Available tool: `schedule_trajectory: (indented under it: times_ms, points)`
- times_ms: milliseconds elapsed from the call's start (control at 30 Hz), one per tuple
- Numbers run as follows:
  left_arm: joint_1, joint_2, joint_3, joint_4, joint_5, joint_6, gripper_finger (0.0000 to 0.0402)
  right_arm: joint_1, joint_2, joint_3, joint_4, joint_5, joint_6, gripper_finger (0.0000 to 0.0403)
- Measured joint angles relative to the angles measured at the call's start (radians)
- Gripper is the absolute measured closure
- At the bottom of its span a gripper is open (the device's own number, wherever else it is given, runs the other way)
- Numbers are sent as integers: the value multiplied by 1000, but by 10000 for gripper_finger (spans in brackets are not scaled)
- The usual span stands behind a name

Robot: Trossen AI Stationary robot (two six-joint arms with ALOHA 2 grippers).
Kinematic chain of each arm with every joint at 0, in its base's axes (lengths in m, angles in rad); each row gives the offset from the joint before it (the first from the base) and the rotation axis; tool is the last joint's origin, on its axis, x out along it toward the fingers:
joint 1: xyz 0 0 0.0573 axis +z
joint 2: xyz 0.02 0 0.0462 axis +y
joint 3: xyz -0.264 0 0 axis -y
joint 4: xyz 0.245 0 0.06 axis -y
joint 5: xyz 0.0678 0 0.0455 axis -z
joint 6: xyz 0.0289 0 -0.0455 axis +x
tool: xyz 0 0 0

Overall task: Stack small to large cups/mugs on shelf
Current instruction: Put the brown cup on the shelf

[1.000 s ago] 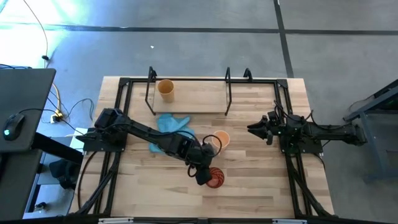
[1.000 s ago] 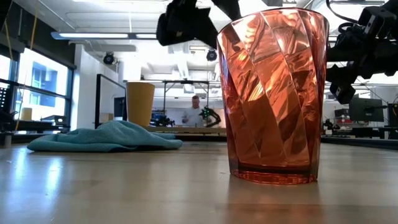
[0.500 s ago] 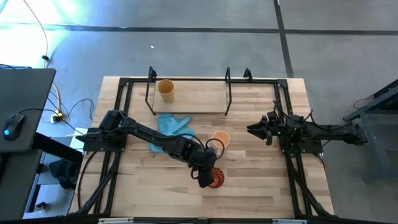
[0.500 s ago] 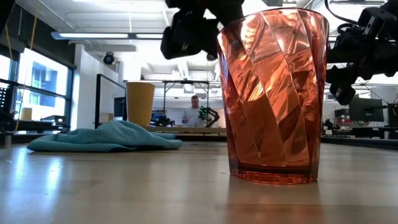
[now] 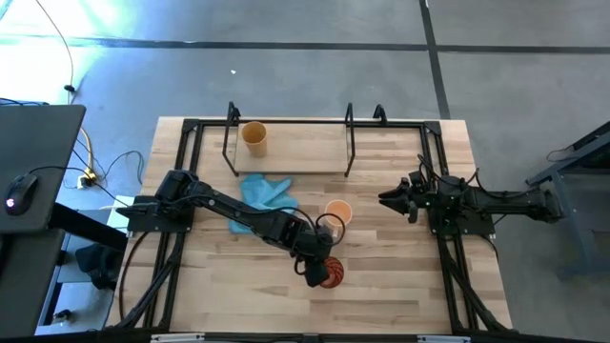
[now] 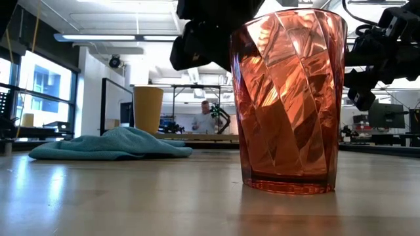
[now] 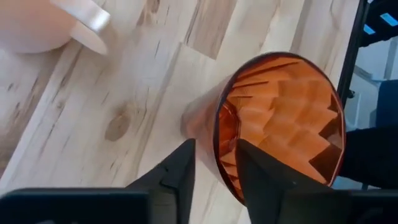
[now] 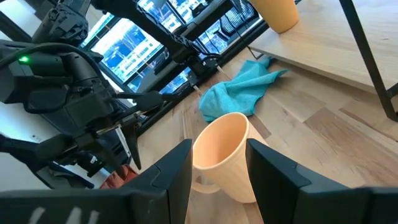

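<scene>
Ribbed translucent red cup (image 7: pixel 273 124) stands upright on the wooden tabletop (image 5: pixel 381 286) near the front edge, its rim between the spread fingers of the left pincer (image 7: pixel 214 165); right pincer (image 5: pixel 389 198) waits, spread.

The red cup (image 5: pixel 330 272) is hemmed on one side by the left end effector (image 5: pixel 316 271), whose fingers straddle its rim. The orange mug (image 5: pixel 337 213) stands near behind it. Bare counter (image 5: pixel 400 276) lies open to its right and front.
</scene>
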Motion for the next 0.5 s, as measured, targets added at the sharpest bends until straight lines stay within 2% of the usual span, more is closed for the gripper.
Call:
schedule_trajectory:
  times_ms: [200, 500]
  points:
    - [0, 0, 0, -13, -8, -1, 389, 0, 0, 0, 0, -1, 2, 263]
    - [0, 0, 0, -17, -8, 8, 395, 0, 0, 0, 0, -1, 3, 263]
